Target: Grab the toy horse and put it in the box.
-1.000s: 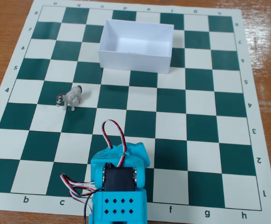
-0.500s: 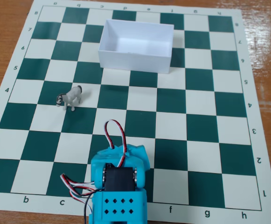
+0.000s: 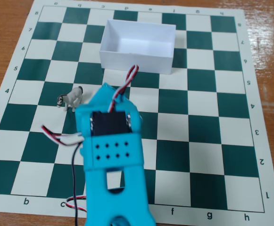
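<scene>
The toy horse (image 3: 70, 98) is a tiny grey-white figurine with a dark mane. It stands upright on the chessboard, left of centre. The box (image 3: 134, 61) is white and open-topped, sits at the far middle of the board, and looks empty. My blue arm reaches in from the bottom edge. Its gripper (image 3: 109, 90) points almost straight down and sits just to the right of the horse, about one square away. The wrist body covers the jaws from this angle, so I cannot tell how they stand. Nothing shows in the gripper.
The green-and-white chessboard mat (image 3: 207, 117) lies on a wooden table (image 3: 269, 28). Red, white and black wires (image 3: 61, 137) hang off the arm's left side over the board.
</scene>
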Robot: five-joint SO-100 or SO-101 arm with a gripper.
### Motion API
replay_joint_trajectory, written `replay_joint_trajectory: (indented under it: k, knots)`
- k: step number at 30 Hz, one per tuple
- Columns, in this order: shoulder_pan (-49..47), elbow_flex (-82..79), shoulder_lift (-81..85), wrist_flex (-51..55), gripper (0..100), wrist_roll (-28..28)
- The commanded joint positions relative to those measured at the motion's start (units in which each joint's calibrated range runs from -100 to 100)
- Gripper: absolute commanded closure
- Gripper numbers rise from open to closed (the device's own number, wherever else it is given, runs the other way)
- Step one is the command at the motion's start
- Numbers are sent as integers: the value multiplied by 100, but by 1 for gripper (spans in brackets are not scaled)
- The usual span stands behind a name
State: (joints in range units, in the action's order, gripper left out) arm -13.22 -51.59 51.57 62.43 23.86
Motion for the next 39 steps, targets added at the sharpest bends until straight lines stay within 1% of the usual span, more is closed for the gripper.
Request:
replay_joint_trajectory:
  k: [1,3,6,9,14,20,28,32,33,35,39]
  knots:
    - [-292,1604,-1848,-23,87,-806]
    - [-385,2068,-2556,-147,83,-1138]
    - [-500,2596,-3361,-338,78,-1407]
    - [-600,2796,-4042,-629,76,-1422]
    - [-792,3179,-4927,-803,76,-1392]
    - [-1071,3907,-5812,-728,76,-1382]
    - [-1150,4562,-6795,-687,76,-1339]
    - [-1164,4872,-7157,-479,76,-1363]
    - [-1164,4890,-7219,-463,82,-1363]
    - [-1164,4936,-7290,-454,100,-1358]
    - [-1128,4963,-7246,-438,100,-1309]
